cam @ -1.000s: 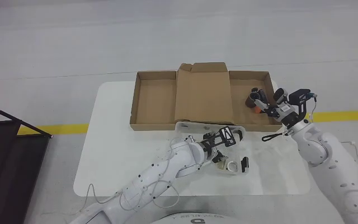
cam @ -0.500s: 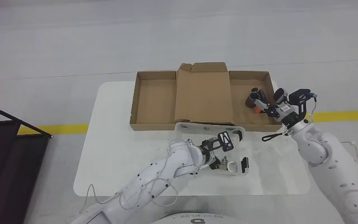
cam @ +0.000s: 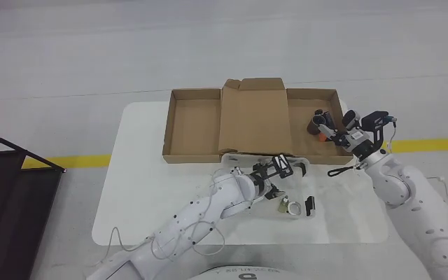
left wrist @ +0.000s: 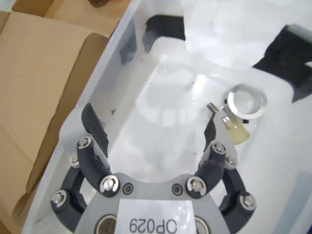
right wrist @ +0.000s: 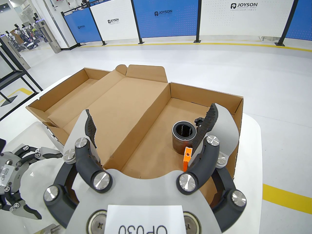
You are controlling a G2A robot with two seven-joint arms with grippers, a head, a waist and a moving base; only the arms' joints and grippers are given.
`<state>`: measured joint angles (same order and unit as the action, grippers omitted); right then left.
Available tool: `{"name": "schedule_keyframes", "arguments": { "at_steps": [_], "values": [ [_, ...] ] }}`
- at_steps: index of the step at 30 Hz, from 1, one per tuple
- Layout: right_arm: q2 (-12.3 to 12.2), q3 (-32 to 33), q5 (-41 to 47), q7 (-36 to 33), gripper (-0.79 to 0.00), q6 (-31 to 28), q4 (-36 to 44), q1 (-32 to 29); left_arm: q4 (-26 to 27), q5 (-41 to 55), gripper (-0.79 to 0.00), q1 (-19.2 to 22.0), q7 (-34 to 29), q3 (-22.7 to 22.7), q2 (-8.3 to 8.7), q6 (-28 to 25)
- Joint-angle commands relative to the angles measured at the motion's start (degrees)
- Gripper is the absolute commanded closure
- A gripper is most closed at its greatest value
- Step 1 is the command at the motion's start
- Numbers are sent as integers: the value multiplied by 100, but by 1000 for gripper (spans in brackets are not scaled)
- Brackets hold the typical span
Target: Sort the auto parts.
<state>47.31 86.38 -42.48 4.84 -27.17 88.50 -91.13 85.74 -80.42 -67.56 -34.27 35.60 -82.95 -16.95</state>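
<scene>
My left gripper (left wrist: 150, 120) hangs open over a clear plastic bin (left wrist: 136, 23), nothing between its fingers. A silver ring (left wrist: 246, 101) and a small pale bulb-shaped part (left wrist: 235, 130) lie in the bin's corner, just beyond one fingertip. A black part (left wrist: 285, 62) sits past the bin's wall. In the top view the left gripper (cam: 280, 168) is near the cardboard box's front edge, with the ring (cam: 294, 208) and black part (cam: 310, 204) in front of it. My right gripper (right wrist: 150, 113) is open above the box's right compartment, where a dark cylinder (right wrist: 184, 137), an orange piece (right wrist: 187, 159) and a small black part (right wrist: 199, 122) rest.
The cardboard box (cam: 192, 150) has a bare left compartment and a folded flap (cam: 255, 115) over its middle. The white table (cam: 140, 182) has free room on its left side. A black frame (cam: 21, 168) stands beside the table's left edge.
My left gripper has pulled back from the ring toward the box's front edge. The ring and black part have shifted slightly right. The right arm has kept still.
</scene>
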Motion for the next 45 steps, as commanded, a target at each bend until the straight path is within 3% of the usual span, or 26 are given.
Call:
{"name": "schedule_keyframes", "arguments": {
  "at_steps": [1, 5, 19, 21, 23, 27, 30, 37, 40, 41, 42, 43, 45],
  "values": [
    [0, 0, 0, 1, -785, -7, 0, 0, -43, 299, -785, -16, -117, 24, 3, -273],
    [0, 0, 0, 1, -785, -7, 0, 0, -181, 617, -785, -30, -254, -40, -24, -459],
    [0, 0, 0, 1, -785, -7, 0, 0, -811, 610, -736, 227, -201, -349, -215, -162],
    [0, 0, 0, 1, -785, -7, 0, 0, -835, 605, -631, 255, -218, -347, -229, -121],
    [0, 0, 0, 1, -785, -7, 0, 0, -837, 571, -443, 278, -208, -340, -236, -78],
    [0, 0, 0, 1, -785, -7, 0, 0, -801, 570, -259, 288, -167, -301, -242, -41],
    [0, 0, 0, 1, -785, -7, 0, 0, -784, 562, -197, 278, -174, -288, -241, -56],
    [0, 0, 0, 1, -785, -7, 0, 0, -760, 557, -166, 254, -184, -270, -242, -93],
    [0, 0, 0, 1, -785, -7, 0, 0, -685, 558, -197, 242, -190, -246, -237, -98],
    [0, 0, 0, 1, -785, -7, 0, 0, -651, 549, -252, 233, -196, -235, -233, -99],
    [0, 0, 0, 1, -785, -7, 0, 0, -605, 549, -372, 218, -205, -224, -227, -102],
    [0, 0, 0, 1, -785, -7, 0, 0, -564, 544, -551, 201, -218, -212, -221, -103],
    [0, 0, 0, 1, -785, -7, 0, 0, -479, 531, -770, 157, -261, -200, -207, -118]
  ]
}}
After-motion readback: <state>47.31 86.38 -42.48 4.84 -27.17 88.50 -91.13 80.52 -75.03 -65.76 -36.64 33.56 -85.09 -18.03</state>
